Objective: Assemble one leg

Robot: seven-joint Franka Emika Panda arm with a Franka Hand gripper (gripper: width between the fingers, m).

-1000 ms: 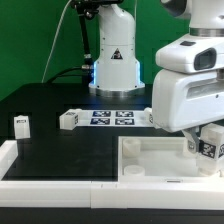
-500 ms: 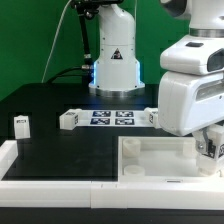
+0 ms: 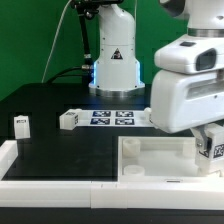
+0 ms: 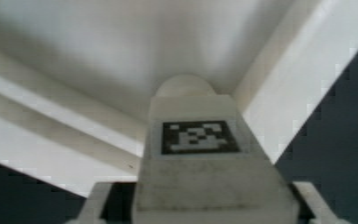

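My gripper is shut on a leg, a chunky white block with a black-and-white tag. It holds the leg just above the right part of the large white panel, which lies at the table's front right. In the wrist view the leg runs up between the two fingers of the gripper, with its tag facing the camera and the white panel behind it. The leg's lower end shows below the fingers in the exterior view.
Two loose legs stand on the black table, one at the exterior view's left and one next to the marker board. Another white part lies by the marker board's right end. The robot base stands behind.
The gripper has closed on the leg. Nothing else has moved.
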